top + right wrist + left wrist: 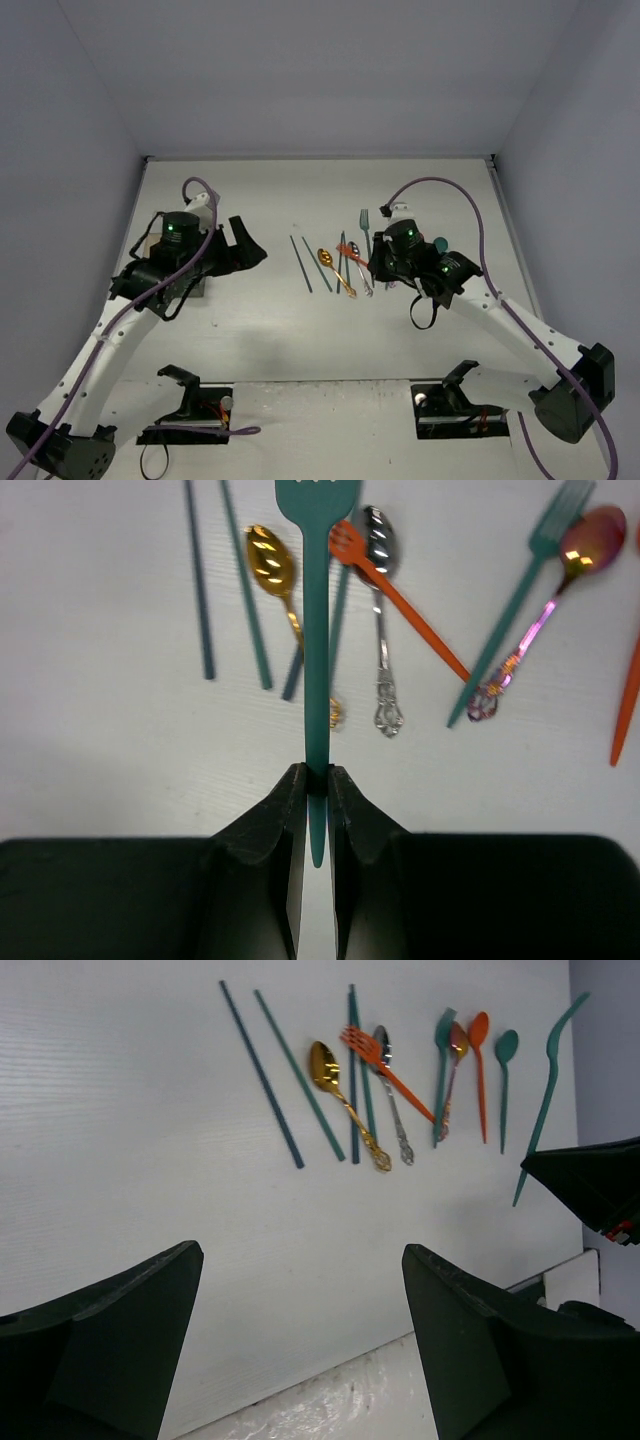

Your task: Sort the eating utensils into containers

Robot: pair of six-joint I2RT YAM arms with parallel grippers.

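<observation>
My right gripper (317, 780) is shut on the handle of a teal fork (317, 630), whose head points away from me above the table. Below it lie the other eating utensils: dark chopsticks (197, 580), a gold spoon (270, 565), a silver spoon (378, 540), an orange fork (395, 590), another teal fork (520, 590) and a pink-purple spoon (590, 540). In the top view the right gripper (376, 262) sits at the right end of that row. To the left, my left gripper (250, 245) hangs open and empty. The containers do not show clearly.
In the left wrist view the open fingers (120, 1330) frame bare white table, with the utensil row (385, 1065) beyond and an orange spoon (479, 1040) and a teal spoon (505, 1055) further right. A small tan patch (197, 289) peeks out under the left arm.
</observation>
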